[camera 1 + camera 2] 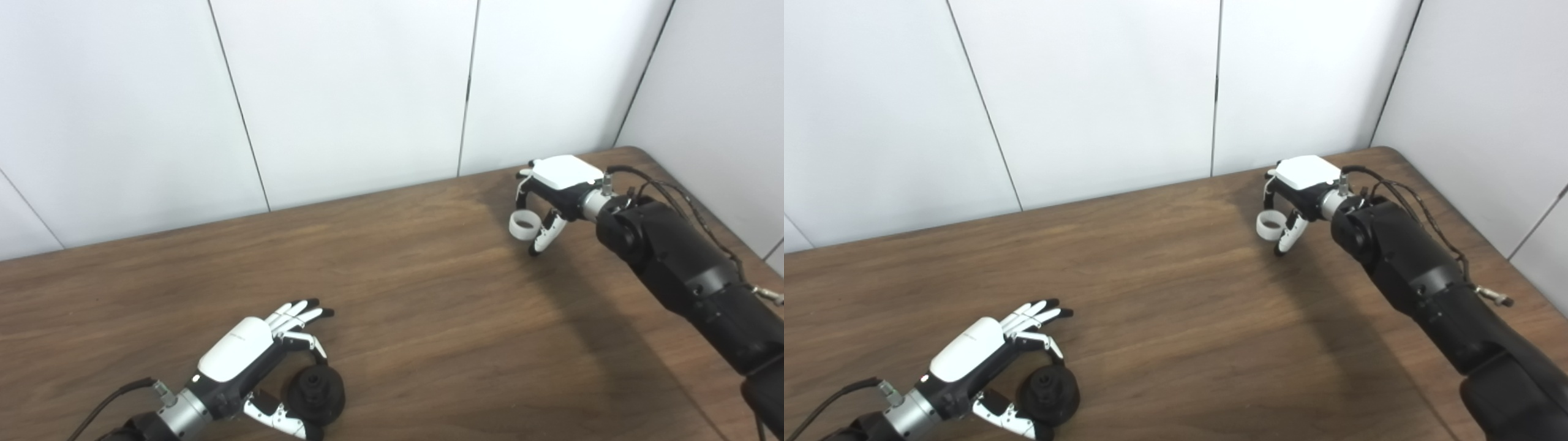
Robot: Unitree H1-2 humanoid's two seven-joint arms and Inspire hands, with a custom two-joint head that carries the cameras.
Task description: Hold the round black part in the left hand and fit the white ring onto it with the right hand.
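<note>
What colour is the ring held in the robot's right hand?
White. The ring in the right hand shows best in the left eye view.

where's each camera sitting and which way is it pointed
Left eye view: on the head, looking down at the wooden table and white wall; the left arm rises from the bottom edge, the right arm comes in from the right edge.
Right eye view: beside it, a little to the right, same aim, same arms.
Shared: left hand with fingers around the round black part; right hand holding the white ring.

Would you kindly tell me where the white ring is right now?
The white ring is pinched in the right hand, far right of the table, near the wall.
</note>
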